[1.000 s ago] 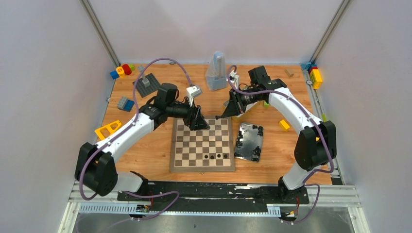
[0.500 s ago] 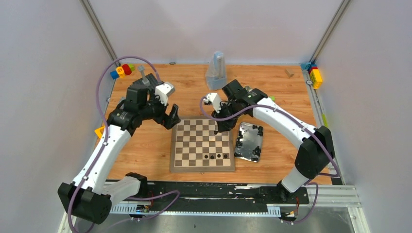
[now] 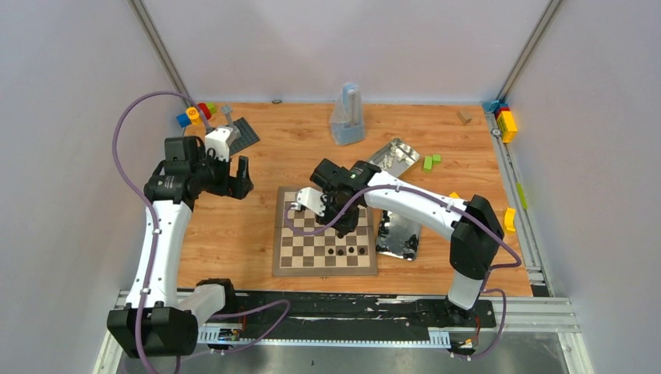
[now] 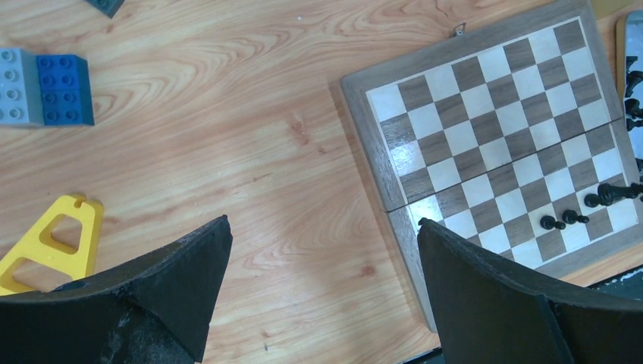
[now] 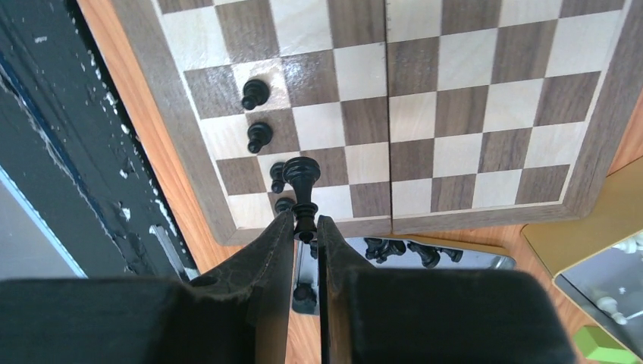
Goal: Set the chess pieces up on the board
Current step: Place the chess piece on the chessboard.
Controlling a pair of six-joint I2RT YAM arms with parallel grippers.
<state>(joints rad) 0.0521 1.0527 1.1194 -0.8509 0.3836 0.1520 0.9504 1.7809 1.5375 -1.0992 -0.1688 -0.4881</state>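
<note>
Piece (image 5: pixel 302 176) in right pincer (image 5: pixel 305 222), left pincer (image 4: pixel 322 222) wide

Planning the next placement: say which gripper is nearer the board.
Right. The right gripper is above the board, shut on a black piece; the left gripper, open, is beyond its left edge.

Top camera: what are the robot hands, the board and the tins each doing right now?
left gripper, wide open, empty, beside the board.
right gripper, shut on a black piece.
board, lying flat, four pieces standing on it.
near tin, beside the board, open, spare pieces inside.
far tin, open, white pieces inside.
</note>
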